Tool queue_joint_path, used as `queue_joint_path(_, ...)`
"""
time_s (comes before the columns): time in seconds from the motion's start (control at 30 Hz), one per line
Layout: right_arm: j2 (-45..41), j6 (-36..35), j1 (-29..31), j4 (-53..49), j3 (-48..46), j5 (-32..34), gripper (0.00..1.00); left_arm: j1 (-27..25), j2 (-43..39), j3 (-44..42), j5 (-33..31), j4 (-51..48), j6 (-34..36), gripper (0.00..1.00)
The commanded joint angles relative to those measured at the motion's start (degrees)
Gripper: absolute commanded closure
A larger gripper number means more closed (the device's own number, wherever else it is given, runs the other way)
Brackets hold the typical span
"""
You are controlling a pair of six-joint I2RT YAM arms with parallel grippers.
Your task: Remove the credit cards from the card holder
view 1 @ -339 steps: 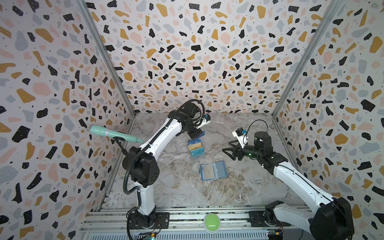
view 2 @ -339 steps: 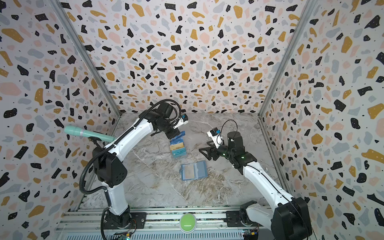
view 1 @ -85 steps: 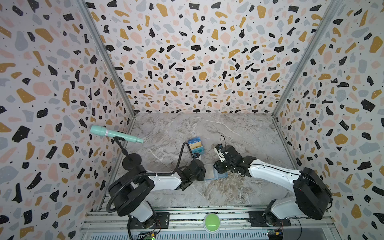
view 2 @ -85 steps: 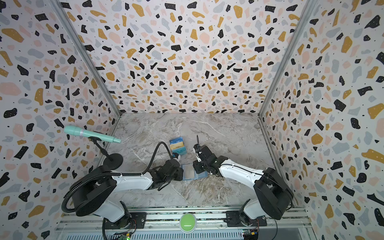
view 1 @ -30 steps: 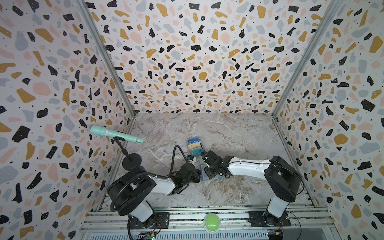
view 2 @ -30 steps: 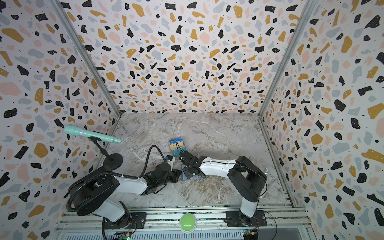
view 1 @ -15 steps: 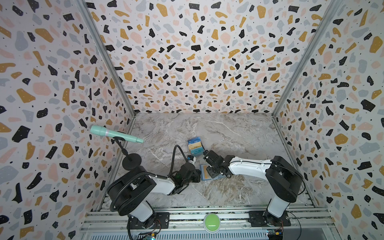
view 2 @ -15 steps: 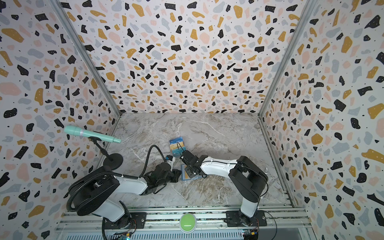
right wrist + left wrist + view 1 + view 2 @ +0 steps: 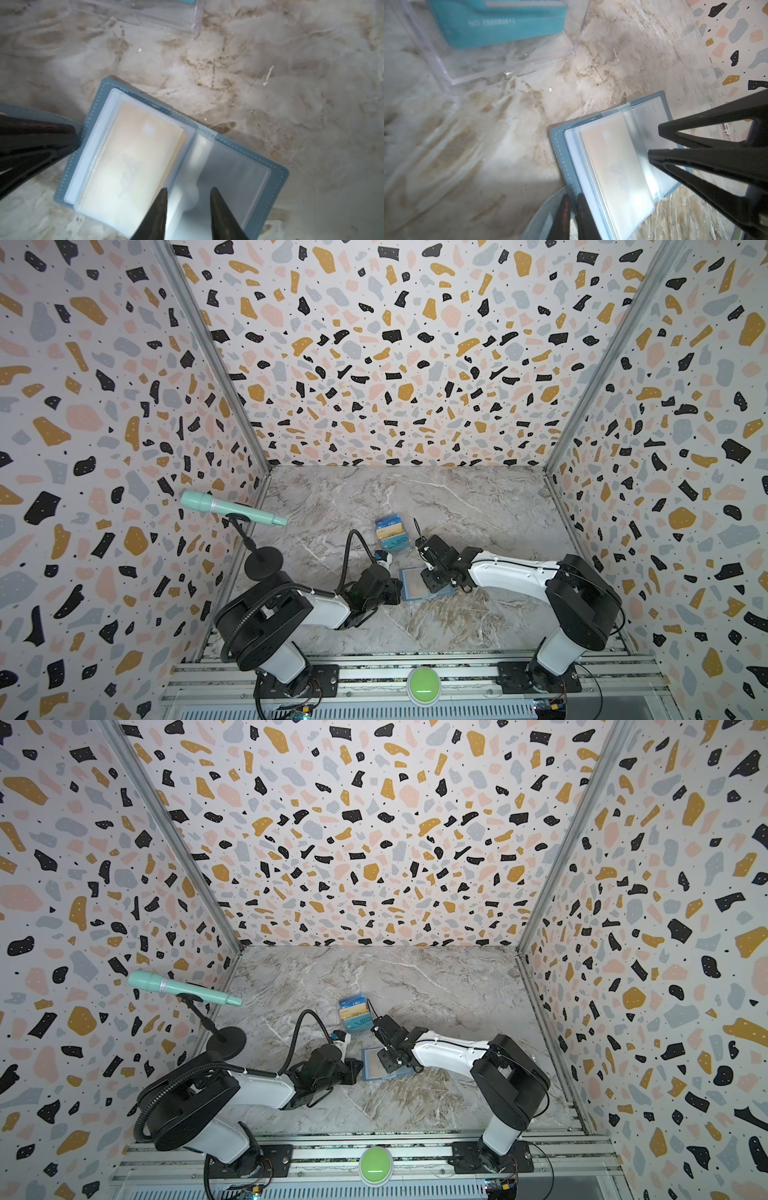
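The tabletop (image 9: 478,506) is free at the back and right. A clear stand (image 9: 390,533) sits just behind the card holder (image 9: 415,587), and a microphone (image 9: 232,512) stands left.

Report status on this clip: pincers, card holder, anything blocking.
Left pincer shut at card holder edge. Right pincer open over clear sleeves. Holder open flat, tan card inside. Nothing blocking.

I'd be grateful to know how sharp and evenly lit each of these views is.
Both top views are sharp and evenly lit; the card holder is small there. The left wrist view blurs the teal card and left gripper. In the right wrist view, glare on the clear sleeves washes out the tan card.
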Motion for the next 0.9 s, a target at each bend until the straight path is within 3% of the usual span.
queue_joint_path(0.0,-4.2,-2.1,0.1,2.4,-0.9,-6.5,0.51,0.4,1.9,0.2,0.3,-3.2,1.0,0.88)
queue_joint_path(0.03,-4.6,-2.1,0.3,3.5,-1.0,-7.7,0.44,0.4,1.9,0.2,0.3,-3.2,1.0,0.88)
queue_joint_path(0.13,-3.6,-2.0,1.5,5.3,-0.5,-8.2,0.38,0.4,1.7,0.1,0.2,-3.3,1.0,0.88)
queue_joint_path(0.33,1.7,-2.0,2.8,5.3,1.0,-5.5,0.38,0.5,1.1,-0.1,0.0,-3.6,1.0,0.88)
queue_joint_path(0.87,3.0,-2.5,4.2,4.8,2.4,-5.3,0.37,0.6,1.8,0.0,0.2,-2.9,1.0,0.89)
